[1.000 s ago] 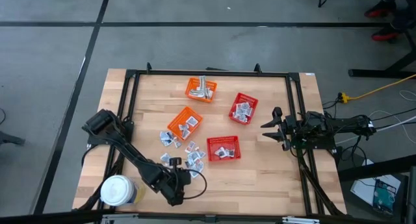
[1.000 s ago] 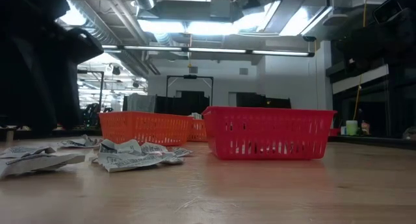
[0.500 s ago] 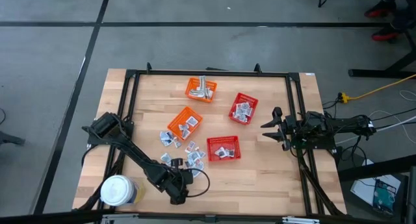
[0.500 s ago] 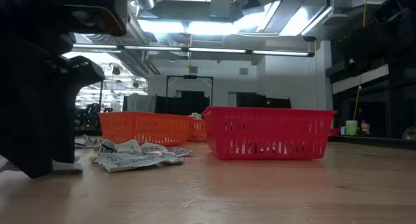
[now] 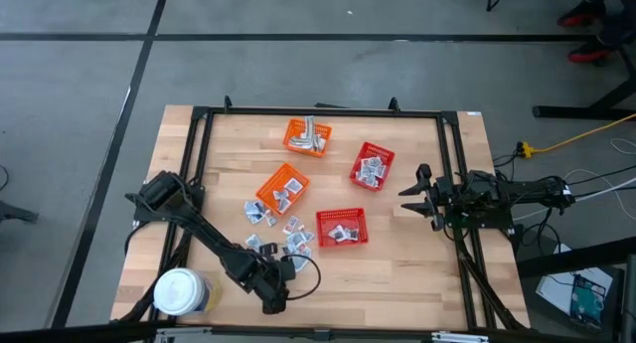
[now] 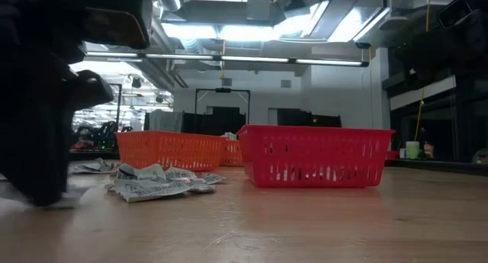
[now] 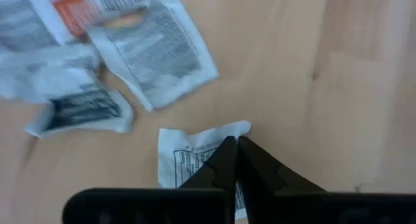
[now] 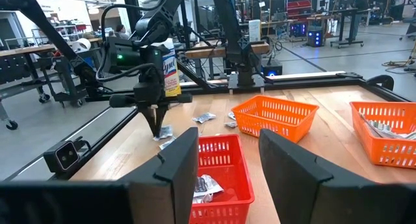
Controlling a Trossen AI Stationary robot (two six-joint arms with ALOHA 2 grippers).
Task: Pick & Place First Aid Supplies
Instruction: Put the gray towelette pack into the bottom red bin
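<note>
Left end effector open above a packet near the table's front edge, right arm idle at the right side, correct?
Not open. The left wrist view shows the left end effector shut, fingertips together on a packet. The right end effector does wait at the right side.

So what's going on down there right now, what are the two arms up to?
Left gripper shut on a packet at the table's near edge. Right gripper open, waiting at the right side. Nothing in the way.
</note>
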